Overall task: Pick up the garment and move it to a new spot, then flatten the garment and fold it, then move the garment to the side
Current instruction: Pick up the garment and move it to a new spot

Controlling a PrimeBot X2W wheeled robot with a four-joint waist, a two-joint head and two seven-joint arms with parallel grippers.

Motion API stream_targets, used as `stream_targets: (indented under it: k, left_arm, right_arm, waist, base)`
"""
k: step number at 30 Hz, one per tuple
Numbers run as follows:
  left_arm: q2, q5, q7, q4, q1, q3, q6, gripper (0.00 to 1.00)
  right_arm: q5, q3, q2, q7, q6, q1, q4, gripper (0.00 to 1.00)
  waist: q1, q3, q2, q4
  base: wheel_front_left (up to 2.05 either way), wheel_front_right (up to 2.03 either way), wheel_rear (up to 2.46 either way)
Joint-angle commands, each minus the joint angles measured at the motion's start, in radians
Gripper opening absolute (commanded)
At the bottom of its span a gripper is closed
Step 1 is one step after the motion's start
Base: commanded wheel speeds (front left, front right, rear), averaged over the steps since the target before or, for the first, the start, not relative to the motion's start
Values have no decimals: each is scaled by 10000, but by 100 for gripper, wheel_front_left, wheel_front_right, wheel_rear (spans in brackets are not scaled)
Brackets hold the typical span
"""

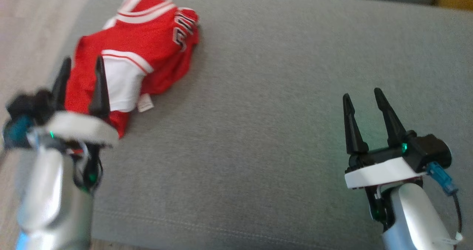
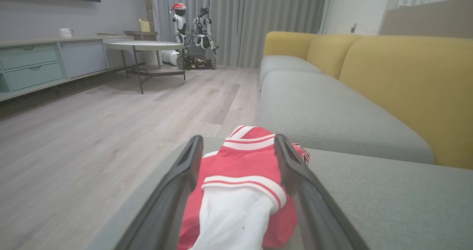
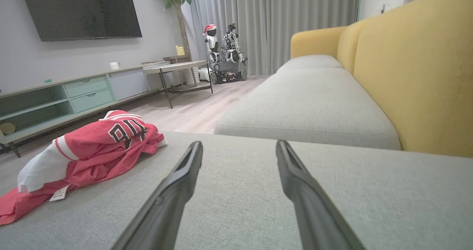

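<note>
The garment (image 1: 140,54) is a red jersey with white trim and dark lettering, lying crumpled at the far left of the grey sofa seat (image 1: 281,106). My left gripper (image 1: 83,63) hovers over its near end, open, its two fingers straddling the white sleeve part without closing on it. From the left wrist the garment (image 2: 240,183) lies between and just beyond the fingers. Well to the right, my right gripper (image 1: 364,96) stands open above bare cushion with nothing between its fingers. The right wrist view has the garment (image 3: 92,150) off to its left.
The seat's left edge drops to a wooden floor (image 2: 92,132) close beside the garment. Yellow backrests (image 3: 417,80) line the sofa's far side. A round table (image 2: 144,47), a low cabinet (image 2: 33,63) and two parked robots (image 2: 192,32) stand farther across the room.
</note>
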Motion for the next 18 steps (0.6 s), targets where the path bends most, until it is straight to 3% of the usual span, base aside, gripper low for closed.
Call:
stream_targets:
  k: [1,5,11,18]
  left_arm:
    - [445,-182,289,-21,-964,273,-155,100]
    - [1255,-370,1649,962,-2318,-133,-444,100]
    - [1990,-1019,3333,2488,-3881,-362,-548,100]
    - [2836,-1595,4407,3958,-4991,-1196,-575,100]
  right_arm:
    - [-106,189,-33,-13,21,-378,-405,100]
    - [-217,295,-33,-19,21,-578,-574,100]
    - [-214,347,-33,-58,21,-713,-778,100]
    - [-15,428,-33,-103,21,-909,-888,100]
  waist:
    - [0,642,0,-622]
    - [0,1119,0,-1134]
    - [0,1682,0,-1709]
    - [0,2186,0,-2225]
  base:
    - [0,0,0]
    - [0,0,0]
    - [0,0,0]
    - [0,0,0]
